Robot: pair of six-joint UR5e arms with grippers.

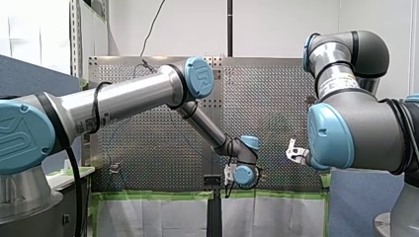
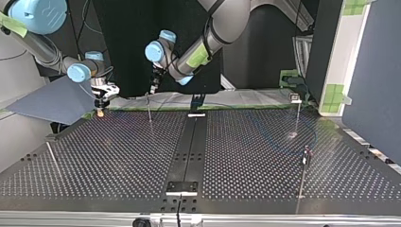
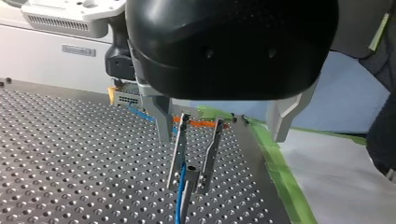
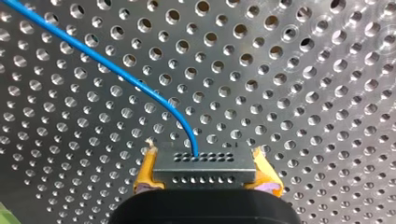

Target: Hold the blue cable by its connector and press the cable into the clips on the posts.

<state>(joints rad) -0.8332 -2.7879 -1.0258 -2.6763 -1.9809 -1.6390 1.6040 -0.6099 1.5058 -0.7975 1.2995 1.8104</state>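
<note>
Far left on counter (image 2: 61, 156) in top view, my right tool (image 4: 203, 151) has yellow pads (image 4: 144, 172) clamped on grey connector (image 4: 204, 170). Blue cable (image 4: 116, 72) runs to my left tool (image 3: 186, 189), its metal fingers (image 3: 176, 154) wide open, not closed round cable beside a post (image 3: 187, 204). Best w/ cable taut & a straight push down.

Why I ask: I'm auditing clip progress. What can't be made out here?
Clips on the posts: top view, too small to tell whether the blue cable sits in any.
Cable's full course: too thin to trace in the top view; cut off by the edge in both wrist views.
Connector: unseen in the front view, past my right arm.
</note>
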